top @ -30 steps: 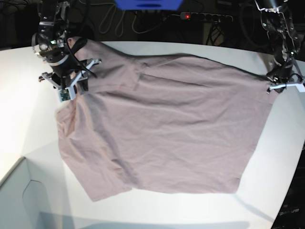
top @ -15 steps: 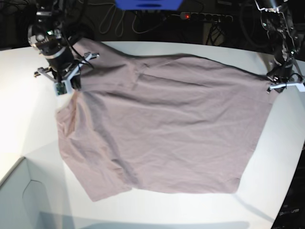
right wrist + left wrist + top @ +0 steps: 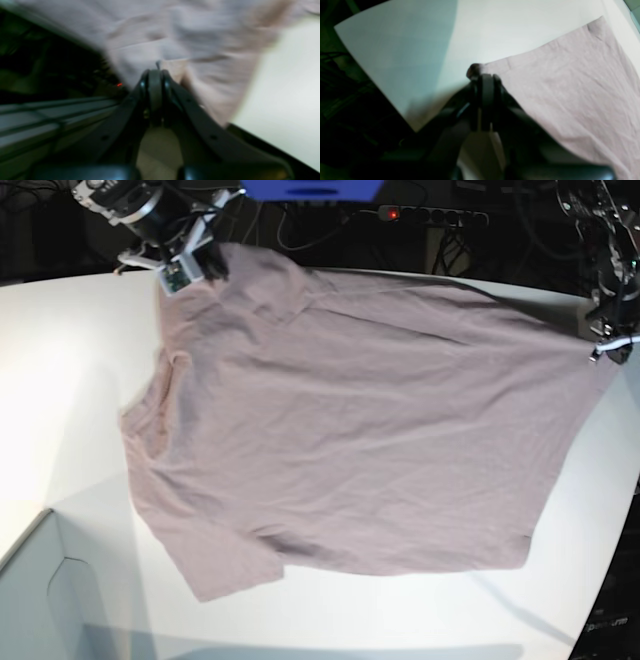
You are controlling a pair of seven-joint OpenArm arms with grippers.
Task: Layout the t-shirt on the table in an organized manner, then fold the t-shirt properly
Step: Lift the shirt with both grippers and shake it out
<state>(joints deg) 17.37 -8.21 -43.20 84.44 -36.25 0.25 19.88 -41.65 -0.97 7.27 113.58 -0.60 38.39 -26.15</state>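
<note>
The dusty mauve t-shirt [image 3: 350,420] hangs stretched between my two grippers over the white table [image 3: 60,350], its lower part still resting on the tabletop. At the far left of the base view my right gripper [image 3: 198,266] is shut on the shirt's upper left edge; its wrist view is blurred but shows the closed fingertips [image 3: 155,75] with fabric [image 3: 200,37] pinched in them. At the far right my left gripper [image 3: 603,346] is shut on the opposite corner, where cloth [image 3: 570,82] runs out from its closed tip [image 3: 483,77].
A pale grey-blue box corner [image 3: 40,600] sits at the front left. Behind the table's far edge lie dark cables, a power strip [image 3: 430,216] with a red light, and a blue object [image 3: 310,188]. The table's right edge [image 3: 610,580] curves close to the shirt.
My right gripper shut on the shirt's upper left edge and carried it up and toward the back. The left gripper rose slightly. The shirt now stretches flatter and wider between them.
</note>
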